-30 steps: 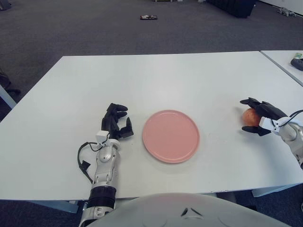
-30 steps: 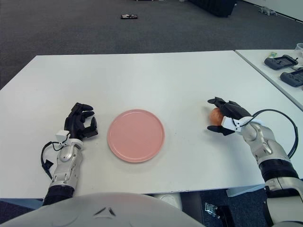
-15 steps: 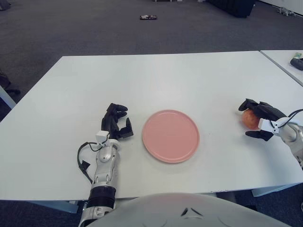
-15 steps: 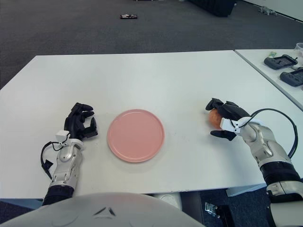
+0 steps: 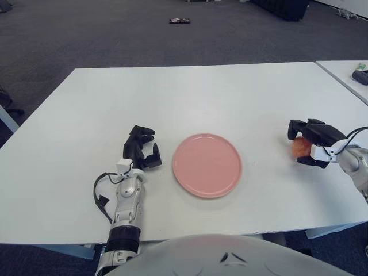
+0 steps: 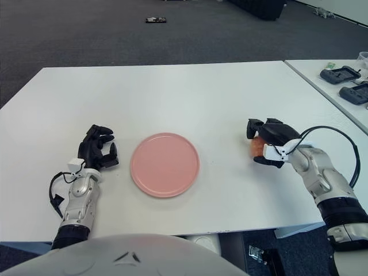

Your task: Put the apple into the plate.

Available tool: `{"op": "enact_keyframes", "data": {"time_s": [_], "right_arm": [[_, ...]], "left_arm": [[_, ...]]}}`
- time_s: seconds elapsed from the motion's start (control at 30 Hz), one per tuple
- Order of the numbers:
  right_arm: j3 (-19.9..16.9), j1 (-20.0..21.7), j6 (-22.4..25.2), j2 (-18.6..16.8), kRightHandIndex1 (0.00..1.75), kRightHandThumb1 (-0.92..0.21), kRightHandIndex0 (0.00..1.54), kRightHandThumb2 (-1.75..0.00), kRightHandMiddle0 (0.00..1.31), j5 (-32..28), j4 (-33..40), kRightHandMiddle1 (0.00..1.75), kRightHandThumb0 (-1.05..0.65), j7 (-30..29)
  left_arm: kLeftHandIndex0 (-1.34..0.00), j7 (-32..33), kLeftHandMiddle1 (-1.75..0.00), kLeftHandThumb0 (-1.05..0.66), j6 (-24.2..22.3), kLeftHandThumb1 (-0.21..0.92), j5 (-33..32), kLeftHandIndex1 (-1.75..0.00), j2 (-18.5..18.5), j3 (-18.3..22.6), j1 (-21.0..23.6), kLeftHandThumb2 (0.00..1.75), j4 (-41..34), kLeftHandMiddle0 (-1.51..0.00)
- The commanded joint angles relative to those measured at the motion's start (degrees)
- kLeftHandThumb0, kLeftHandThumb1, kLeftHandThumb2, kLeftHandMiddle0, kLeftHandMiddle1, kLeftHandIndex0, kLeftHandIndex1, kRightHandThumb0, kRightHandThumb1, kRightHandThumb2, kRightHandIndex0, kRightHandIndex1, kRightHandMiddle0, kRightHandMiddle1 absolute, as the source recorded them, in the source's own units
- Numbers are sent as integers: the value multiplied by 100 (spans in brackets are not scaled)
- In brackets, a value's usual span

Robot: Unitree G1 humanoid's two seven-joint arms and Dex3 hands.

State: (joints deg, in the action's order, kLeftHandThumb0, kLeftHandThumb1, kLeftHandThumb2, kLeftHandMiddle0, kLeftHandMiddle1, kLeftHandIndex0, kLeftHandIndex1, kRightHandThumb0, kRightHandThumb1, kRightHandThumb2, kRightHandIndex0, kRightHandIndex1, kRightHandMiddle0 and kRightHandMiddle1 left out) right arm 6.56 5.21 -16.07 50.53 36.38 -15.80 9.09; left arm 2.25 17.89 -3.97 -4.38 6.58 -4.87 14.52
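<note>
A round pink plate (image 5: 207, 165) lies flat near the middle of the white table (image 5: 190, 98). Off to its right my right hand (image 6: 265, 144) is curled around a reddish-orange apple (image 6: 256, 148), which shows only partly between the black fingers; whether the apple touches the table I cannot tell. My left hand (image 5: 141, 150) stays just left of the plate with its fingers curled and nothing in them.
A second table (image 6: 339, 80) at the right carries dark devices and a cable. A small dark object (image 5: 180, 21) lies on the carpet far behind. The table's front edge runs close to my body.
My right hand has closed tighter over the apple and drawn slightly leftward, covering more of the fruit. The left hand and the plate have not moved.
</note>
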Motion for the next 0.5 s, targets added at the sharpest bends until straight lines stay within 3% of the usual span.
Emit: {"op": "enact_keyframes", "data": {"time_s": [0.0,0.13,0.47], "right_arm": [[54,-4,-69,129,169,-12,67,-151,61,372,40,175,-10,-393],[-83,-222,-48,186,167,-4,79,-161,64,706,834,175,-3,-591],[-17,-125,-365,142,163,4,90,-169,67,1040,611,175,-1,-1246]], "left_arm": [[-57,111,-175,-1,-169,7,47,-174,2,25,-102,162,212,-80],[-56,78,-175,-1,-168,8,-27,-174,-14,35,-109,160,206,-78],[-54,61,-175,-1,-242,13,-136,-171,-63,75,-121,154,164,-74]]}}
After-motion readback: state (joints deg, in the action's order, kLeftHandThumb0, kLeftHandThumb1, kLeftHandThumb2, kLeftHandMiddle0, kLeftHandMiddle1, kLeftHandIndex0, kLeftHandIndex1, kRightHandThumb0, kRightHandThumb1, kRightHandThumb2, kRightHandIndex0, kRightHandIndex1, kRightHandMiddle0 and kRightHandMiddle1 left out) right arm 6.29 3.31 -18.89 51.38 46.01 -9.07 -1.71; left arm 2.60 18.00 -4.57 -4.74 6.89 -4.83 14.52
